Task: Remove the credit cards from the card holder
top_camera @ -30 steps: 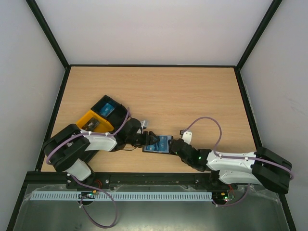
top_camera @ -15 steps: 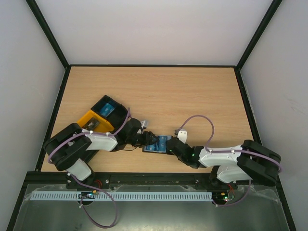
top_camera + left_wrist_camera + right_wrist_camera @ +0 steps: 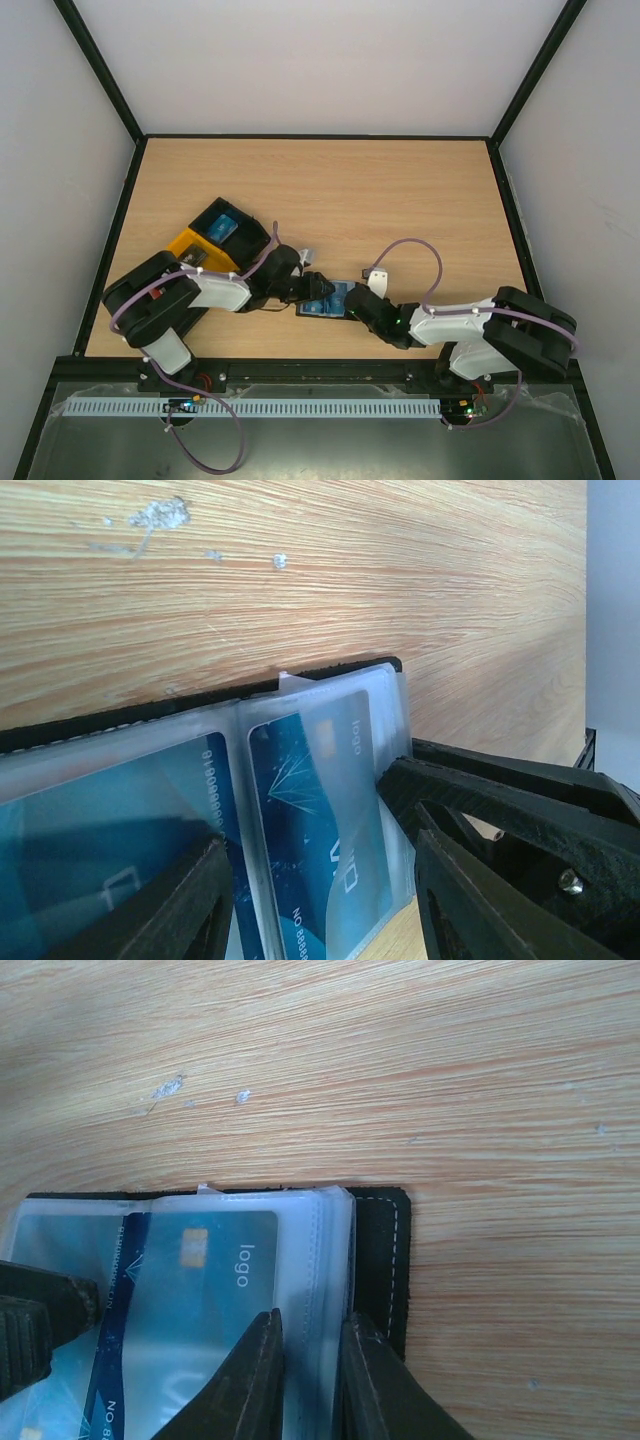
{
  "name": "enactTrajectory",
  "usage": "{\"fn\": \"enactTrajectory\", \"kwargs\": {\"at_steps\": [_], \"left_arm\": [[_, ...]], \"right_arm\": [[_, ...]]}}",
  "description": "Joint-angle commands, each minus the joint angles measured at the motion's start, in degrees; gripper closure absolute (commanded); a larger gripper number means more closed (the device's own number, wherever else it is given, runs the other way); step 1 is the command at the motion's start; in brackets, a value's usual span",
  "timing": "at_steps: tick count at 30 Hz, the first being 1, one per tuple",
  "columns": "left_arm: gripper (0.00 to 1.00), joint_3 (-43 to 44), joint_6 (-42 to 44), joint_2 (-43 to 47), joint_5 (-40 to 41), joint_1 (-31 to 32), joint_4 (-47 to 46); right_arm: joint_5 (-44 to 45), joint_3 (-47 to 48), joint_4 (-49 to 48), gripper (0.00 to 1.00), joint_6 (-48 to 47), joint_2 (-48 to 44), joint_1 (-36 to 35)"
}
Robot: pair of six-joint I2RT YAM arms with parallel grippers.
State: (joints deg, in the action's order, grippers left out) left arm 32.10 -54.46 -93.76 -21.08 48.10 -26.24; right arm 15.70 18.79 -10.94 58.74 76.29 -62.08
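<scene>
The card holder [image 3: 331, 298] lies open on the wood near the front edge, a black case [image 3: 382, 1250] with clear sleeves. Blue credit cards sit inside the sleeves: one with pale line markings [image 3: 300, 820], another beside it [image 3: 110, 820], and one printed "logo" [image 3: 205, 1260]. My left gripper [image 3: 322, 850] is open; its jaws straddle the sleeve of the marked card, and a sliver of wood shows at the right finger. My right gripper [image 3: 310, 1320] is shut on the outer edge of the sleeve stack. In the top view both grippers, left [image 3: 312, 288] and right [image 3: 353, 300], meet over the holder.
A black-and-orange tray [image 3: 190, 243] stands left of the holder, close to the left arm, with a blue card [image 3: 222, 226] in its black half. A purple cable with a white tag [image 3: 377, 274] loops above the right arm. Black rails border the table.
The right arm folded in toward the holder and its jaws closed onto the sleeve edge. The left jaws narrowed around the card sleeve. The holder stayed in place.
</scene>
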Motion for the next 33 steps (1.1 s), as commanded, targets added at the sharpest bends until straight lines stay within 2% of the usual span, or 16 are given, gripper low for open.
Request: {"fn": "enactTrajectory", "kwargs": {"at_steps": [1,8,22,33], "left_arm": [[0.48,-0.4,0.5,-2.8,2.5,1.0,5.0],[0.5,-0.2,-0.5,-2.8,3.0,1.9,4.7],[0.64,-1.2,-3.9,-3.5,-0.8,2.0,-1.4],[0.95,-1.9,-4.2,-3.2,-1.8,1.8,-2.5]], "right_arm": [[-2.0,-3.0,0.9,0.85,1.4,0.2,0.3],[-2.8,-5.4,-1.0,0.87,2.2,-0.5,0.3],[-4.1,-6.8,-3.4,0.87,2.8,-0.4,0.3],[-3.6,-6.7,-2.9,0.87,2.8,-0.6,0.3]]}}
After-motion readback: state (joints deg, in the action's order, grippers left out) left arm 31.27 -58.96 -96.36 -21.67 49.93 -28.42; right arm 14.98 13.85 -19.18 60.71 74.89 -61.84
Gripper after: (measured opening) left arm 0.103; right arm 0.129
